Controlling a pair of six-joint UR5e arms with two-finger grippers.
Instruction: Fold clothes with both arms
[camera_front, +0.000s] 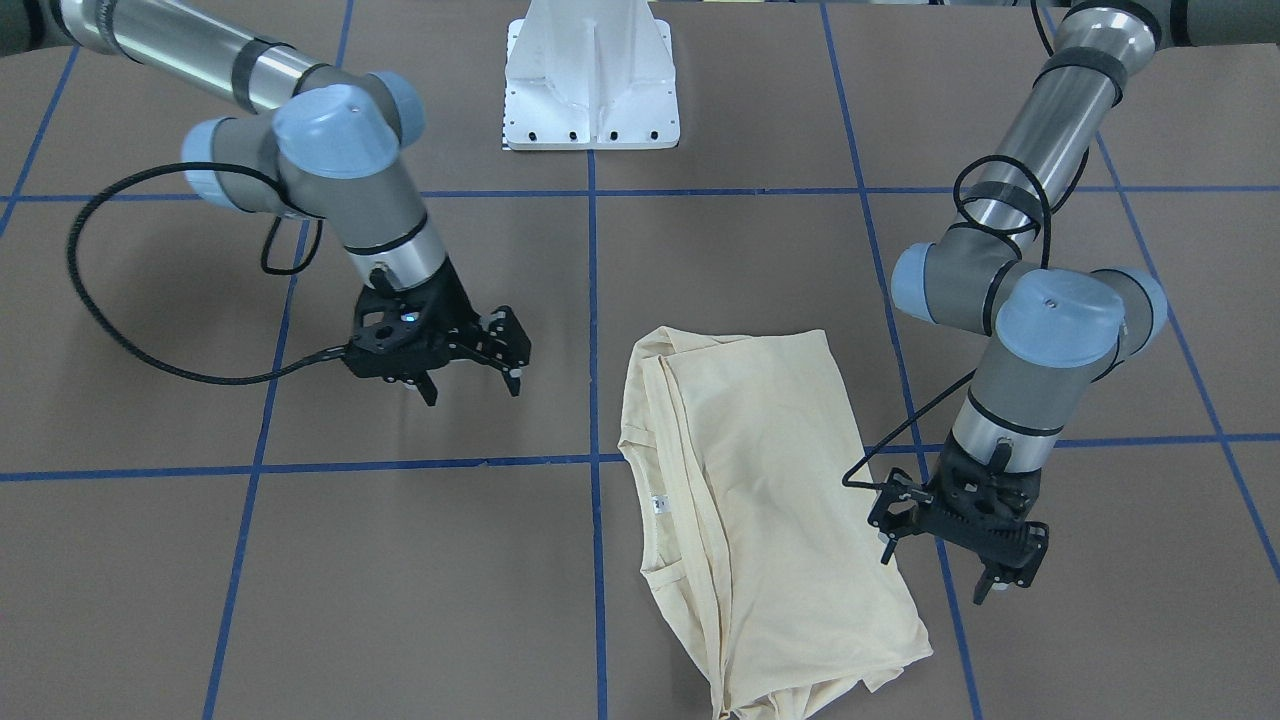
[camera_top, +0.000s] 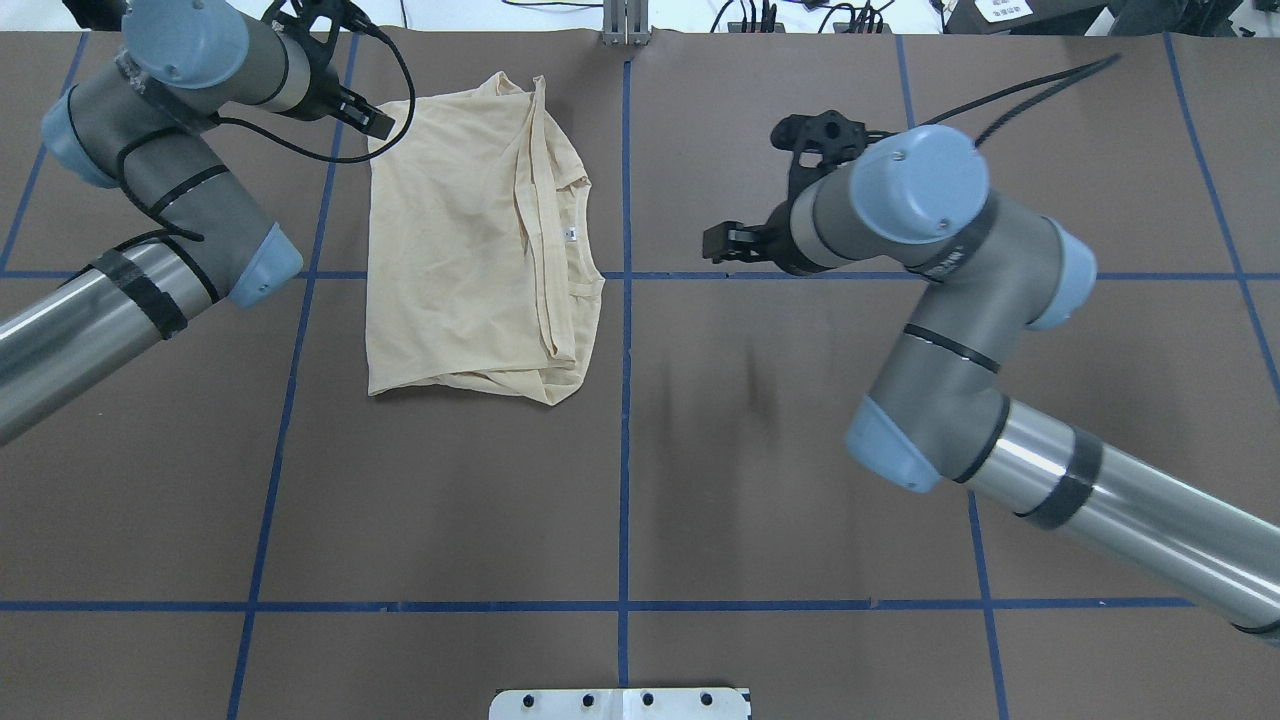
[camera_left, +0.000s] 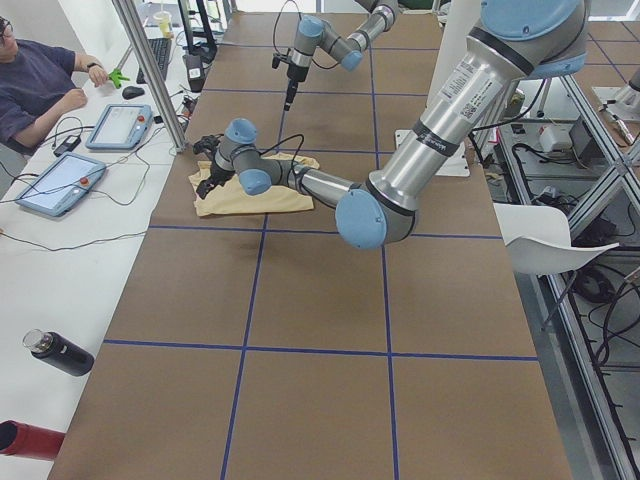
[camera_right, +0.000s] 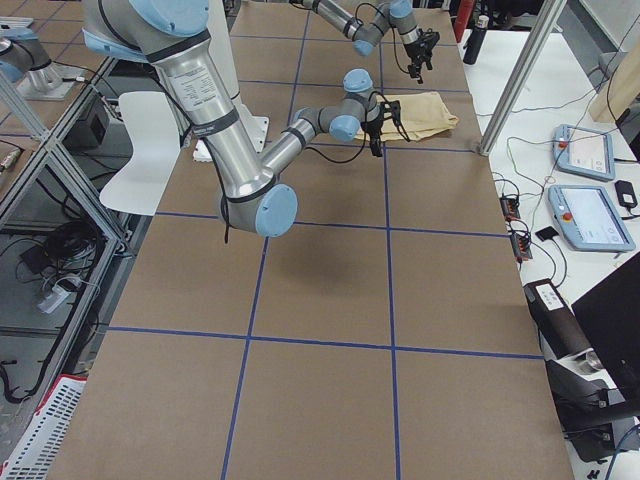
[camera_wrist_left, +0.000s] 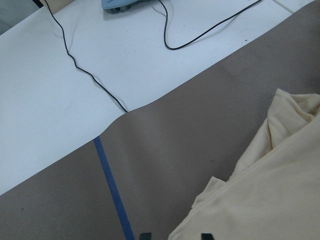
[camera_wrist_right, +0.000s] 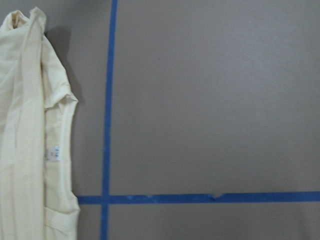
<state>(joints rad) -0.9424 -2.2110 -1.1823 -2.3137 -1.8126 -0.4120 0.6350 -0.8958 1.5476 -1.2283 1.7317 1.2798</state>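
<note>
Shirt (camera_front: 760, 500) of pale cream lies flat on the brown table (camera_front: 750, 250), folded into a rough rectangle. It sits on the left arm's half, with one long edge just beside the centre line of blue tape (camera_front: 592, 300) and its middle across a cross line of the same tape. The neck opening faces that centre line, and a small white label (camera_front: 657, 503) shows inside it. Loose folds bunch at the end farther from the robot. No print shows on the upturned cloth.

The left arm (camera_front: 1040, 130) bends down on the shirt's outer side. The left hand (camera_front: 932, 575) hangs just beside the cloth's edge, fingers spread and pinching nothing. In the left wrist view the two fingertips stand apart at the bottom edge, with a corner of the shirt close by them.

The right arm (camera_front: 170, 40) reaches over the other half. The right hand (camera_front: 472, 390) is over bare table, well apart from the shirt and across the centre line from it. It too is spread and holds nothing.

A white pedestal (camera_front: 592, 80) stands at the robot's edge of the table. On the white side table (camera_left: 60, 290) a black bottle (camera_left: 58, 352) stands upright; what is in it cannot be seen. A person (camera_left: 40, 80) sits at that side table.
</note>
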